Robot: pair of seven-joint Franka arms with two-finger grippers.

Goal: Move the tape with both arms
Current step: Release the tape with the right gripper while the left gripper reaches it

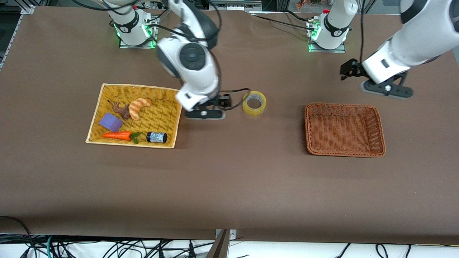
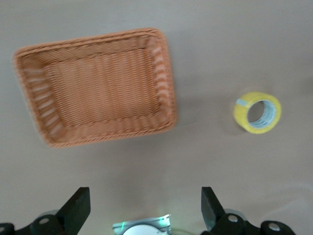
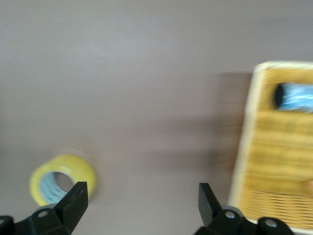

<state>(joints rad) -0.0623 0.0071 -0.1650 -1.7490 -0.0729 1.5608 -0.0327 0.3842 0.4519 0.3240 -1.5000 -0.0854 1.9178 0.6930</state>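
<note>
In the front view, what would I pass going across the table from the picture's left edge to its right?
Yellow basket with toys → right gripper, jaws open → tape on the table → brown basket → left gripper, jaws open, above the table.

Robotics lab: bolted arm bases (image 1: pixel 134 27), trailing cables (image 1: pixel 107 247).

Two glossy white arms (image 1: pixel 193 68) with black joint bands, black cables and black jaws; green lights glow at both bases (image 1: pixel 136 27)
</note>
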